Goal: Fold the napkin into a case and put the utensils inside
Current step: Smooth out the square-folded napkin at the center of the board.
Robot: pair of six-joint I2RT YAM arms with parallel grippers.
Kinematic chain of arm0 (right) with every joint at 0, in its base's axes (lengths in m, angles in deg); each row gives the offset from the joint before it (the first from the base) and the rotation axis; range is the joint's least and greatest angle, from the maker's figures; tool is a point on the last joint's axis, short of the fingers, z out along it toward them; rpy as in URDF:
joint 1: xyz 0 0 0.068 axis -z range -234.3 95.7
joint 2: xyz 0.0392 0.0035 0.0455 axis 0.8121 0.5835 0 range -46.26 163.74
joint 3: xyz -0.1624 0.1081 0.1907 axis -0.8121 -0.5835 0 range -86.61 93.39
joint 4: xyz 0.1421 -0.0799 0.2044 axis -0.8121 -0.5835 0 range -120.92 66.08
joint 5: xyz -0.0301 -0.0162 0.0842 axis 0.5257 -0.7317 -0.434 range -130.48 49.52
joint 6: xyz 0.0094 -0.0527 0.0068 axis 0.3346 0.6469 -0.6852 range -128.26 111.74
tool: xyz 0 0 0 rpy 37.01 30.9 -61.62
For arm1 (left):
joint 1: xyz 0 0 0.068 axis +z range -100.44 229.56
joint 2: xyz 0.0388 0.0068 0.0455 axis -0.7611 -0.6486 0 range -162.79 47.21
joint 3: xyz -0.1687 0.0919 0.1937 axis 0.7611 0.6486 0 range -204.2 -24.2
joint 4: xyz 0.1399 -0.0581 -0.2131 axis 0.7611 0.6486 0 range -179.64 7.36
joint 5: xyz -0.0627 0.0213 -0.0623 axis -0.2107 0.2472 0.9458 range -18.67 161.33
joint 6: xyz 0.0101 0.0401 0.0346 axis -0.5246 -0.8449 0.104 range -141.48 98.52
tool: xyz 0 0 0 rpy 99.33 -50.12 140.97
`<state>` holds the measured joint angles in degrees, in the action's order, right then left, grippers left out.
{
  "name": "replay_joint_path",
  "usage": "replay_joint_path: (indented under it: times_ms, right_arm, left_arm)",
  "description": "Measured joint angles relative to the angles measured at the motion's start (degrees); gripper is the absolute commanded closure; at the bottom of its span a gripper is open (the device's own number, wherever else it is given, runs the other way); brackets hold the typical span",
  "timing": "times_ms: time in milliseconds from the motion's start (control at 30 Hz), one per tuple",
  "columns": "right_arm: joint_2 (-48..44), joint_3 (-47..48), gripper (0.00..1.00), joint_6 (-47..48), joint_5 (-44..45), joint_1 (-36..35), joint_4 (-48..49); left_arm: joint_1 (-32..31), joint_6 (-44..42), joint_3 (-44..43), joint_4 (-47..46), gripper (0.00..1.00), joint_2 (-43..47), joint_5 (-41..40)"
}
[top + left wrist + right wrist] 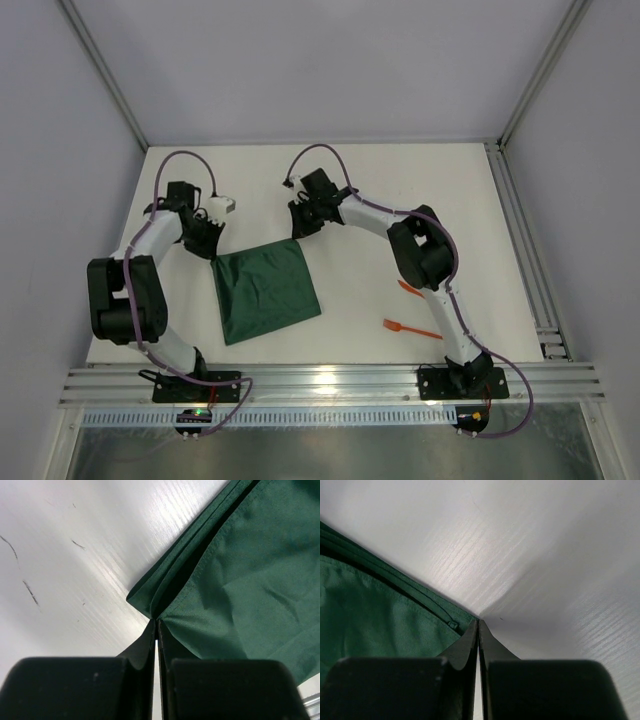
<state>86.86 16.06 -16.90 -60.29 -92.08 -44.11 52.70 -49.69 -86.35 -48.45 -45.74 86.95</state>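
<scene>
Clamped tight on the two far corners of the napkin (266, 290) with left gripper (157, 622) and right gripper (478, 622), probably to lift the next fold evenly, cloth lying flat on the table (400, 200), utensils (412, 328) parked well apart on the right for later.

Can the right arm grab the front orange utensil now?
Probably not yet: the right hand is shut on a corner of the napkin. The front orange utensil lies uncovered beside that arm, so once it lets go, likely yes.
</scene>
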Motion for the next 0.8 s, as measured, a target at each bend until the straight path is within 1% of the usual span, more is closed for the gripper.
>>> replay_joint_path:
  times_ms: [333,600,733,767,800]
  right_arm:
    - [0.00,0.00,0.96,1.46,-0.04,0.02,0.00]
    - [0.00,0.00,0.96,2.82,-0.37,0.02,0.02]
    - [-0.02,0.00,0.91,3.06,-0.42,0.02,0.02]
    - [-0.04,0.00,0.89,3.13,-0.42,0.02,0.00]
    - [-0.11,0.00,0.83,3.15,-0.37,0.02,-0.04]
  left_arm:
    - [1.11,0.35,-1.84,-0.50,1.00,0.17,0.66]
    - [1.57,0.26,-1.95,-2.16,0.99,-4.59,-0.33]
    - [1.62,-0.20,-1.95,-2.73,0.95,-5.68,-1.14]
    - [1.62,-0.39,-1.95,-2.82,0.91,-5.73,-1.33]
    - [1.60,-0.63,-1.95,-2.86,0.89,-5.75,-1.51]
